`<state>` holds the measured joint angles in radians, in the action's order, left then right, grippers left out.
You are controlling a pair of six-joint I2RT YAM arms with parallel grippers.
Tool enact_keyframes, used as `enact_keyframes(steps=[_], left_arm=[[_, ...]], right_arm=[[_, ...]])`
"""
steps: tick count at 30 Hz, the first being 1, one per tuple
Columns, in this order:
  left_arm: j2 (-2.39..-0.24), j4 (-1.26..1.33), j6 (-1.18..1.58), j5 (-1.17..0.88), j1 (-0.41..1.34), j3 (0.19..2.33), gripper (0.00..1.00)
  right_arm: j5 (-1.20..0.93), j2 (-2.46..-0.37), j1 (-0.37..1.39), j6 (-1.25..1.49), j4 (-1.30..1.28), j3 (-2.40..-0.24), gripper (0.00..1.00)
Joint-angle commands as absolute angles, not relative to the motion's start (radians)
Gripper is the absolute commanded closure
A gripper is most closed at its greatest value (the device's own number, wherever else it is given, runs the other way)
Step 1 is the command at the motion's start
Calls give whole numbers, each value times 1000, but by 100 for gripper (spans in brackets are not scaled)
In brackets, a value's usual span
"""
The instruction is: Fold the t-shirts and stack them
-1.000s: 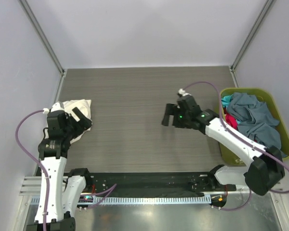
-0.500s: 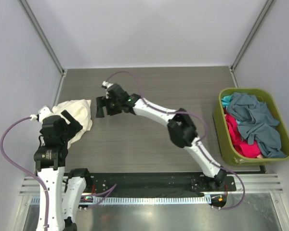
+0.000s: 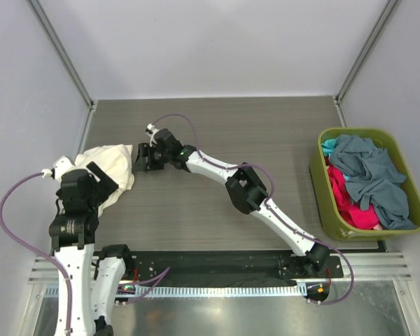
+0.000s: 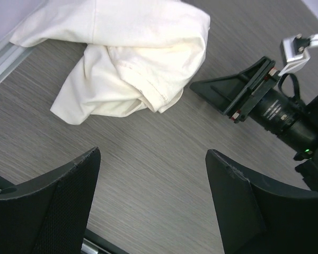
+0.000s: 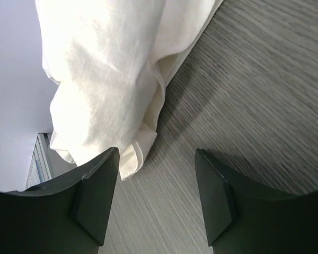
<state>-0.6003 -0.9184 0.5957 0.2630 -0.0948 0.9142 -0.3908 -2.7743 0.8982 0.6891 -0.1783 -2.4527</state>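
Cream tee (image 3: 119, 159) bunched up at the left side of the grey wood-grain table (image 3: 217, 126)

It's soft and creased, with a stitched hem showing. The right gripper (image 5: 156, 152) is right at its edge and the left gripper (image 4: 151, 156) is close by (both have their jaws apart with nothing between). The grey-blue tee (image 3: 367, 171), teal tee (image 3: 329, 145) and red-pink tee (image 3: 353, 210) are heaped in the olive basket (image 3: 316, 182).
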Motion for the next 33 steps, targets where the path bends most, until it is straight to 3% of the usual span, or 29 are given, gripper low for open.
enact_keyframes(steps=[1, 3, 10, 18, 20, 22, 24, 27, 33], left_arm=[[-548, -890, 609, 293, -126, 928, 19], [-535, -888, 607, 282, -136, 928, 19], [-543, -874, 595, 233, -186, 925, 20], [-537, -871, 591, 230, -198, 922, 20], [-540, -873, 588, 229, -198, 923, 20], [-546, -871, 586, 226, -198, 923, 20], [-545, -871, 583, 224, -198, 923, 20], [-548, -864, 580, 210, -198, 922, 20], [-627, -854, 583, 121, -196, 945, 24]], right_arm=[[-428, -2815, 919, 712, -127, -2458, 36], [-431, -2813, 923, 709, -118, -2441, 37], [-423, -2777, 950, 655, -104, -2335, 57], [-405, -2806, 956, 661, -98, -2370, 60], [-396, -2818, 956, 663, -98, -2394, 82], [-379, -2807, 951, 663, -107, -2404, 99], [-374, -2781, 930, 652, -135, -2401, 99], [-339, -2596, 855, 611, -176, -2301, 99], [-222, -2037, 660, 552, -170, -1726, 99]])
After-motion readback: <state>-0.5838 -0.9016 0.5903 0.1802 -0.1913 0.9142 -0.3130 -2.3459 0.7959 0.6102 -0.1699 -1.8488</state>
